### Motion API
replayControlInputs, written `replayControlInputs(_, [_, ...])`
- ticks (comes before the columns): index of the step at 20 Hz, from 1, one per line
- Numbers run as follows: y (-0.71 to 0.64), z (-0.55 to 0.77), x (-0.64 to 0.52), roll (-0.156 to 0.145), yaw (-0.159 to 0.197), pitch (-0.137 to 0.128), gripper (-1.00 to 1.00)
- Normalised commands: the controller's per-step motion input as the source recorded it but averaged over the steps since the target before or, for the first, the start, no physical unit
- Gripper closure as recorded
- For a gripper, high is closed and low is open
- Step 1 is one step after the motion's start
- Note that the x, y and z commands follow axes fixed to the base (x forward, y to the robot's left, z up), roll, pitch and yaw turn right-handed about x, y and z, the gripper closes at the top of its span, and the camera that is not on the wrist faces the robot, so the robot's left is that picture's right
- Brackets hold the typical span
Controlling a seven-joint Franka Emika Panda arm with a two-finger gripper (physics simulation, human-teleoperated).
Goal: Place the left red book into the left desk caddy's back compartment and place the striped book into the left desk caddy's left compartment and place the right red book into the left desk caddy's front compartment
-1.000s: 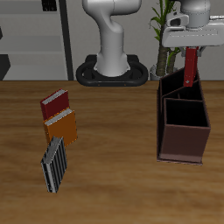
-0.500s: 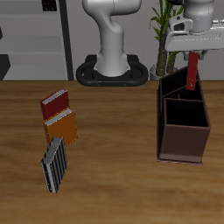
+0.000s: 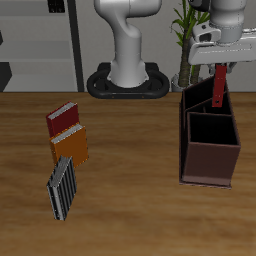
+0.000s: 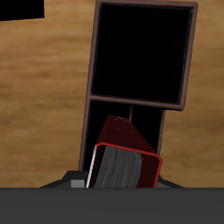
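Thin right red book seemingly enters boxy right desk caddy.

An orange book (image 3: 71,147) stands upright on the wooden table (image 3: 130,190), left of centre. A green plant (image 3: 185,35) stands upper right, beside grey shelving (image 3: 40,45) at the upper left.

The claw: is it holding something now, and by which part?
The claw holds a thin dark-red hardcover book by its upper end; the book hangs upright over the brown caddy.
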Motion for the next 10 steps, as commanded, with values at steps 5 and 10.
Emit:
replayControlInputs(5, [0.04, -0.04, 0.01, 0.009, 0.022, 0.005, 1.00])
replayControlInputs(10, [-0.02, -0.08, 0.05, 0.000, -0.002, 0.026, 1.00])
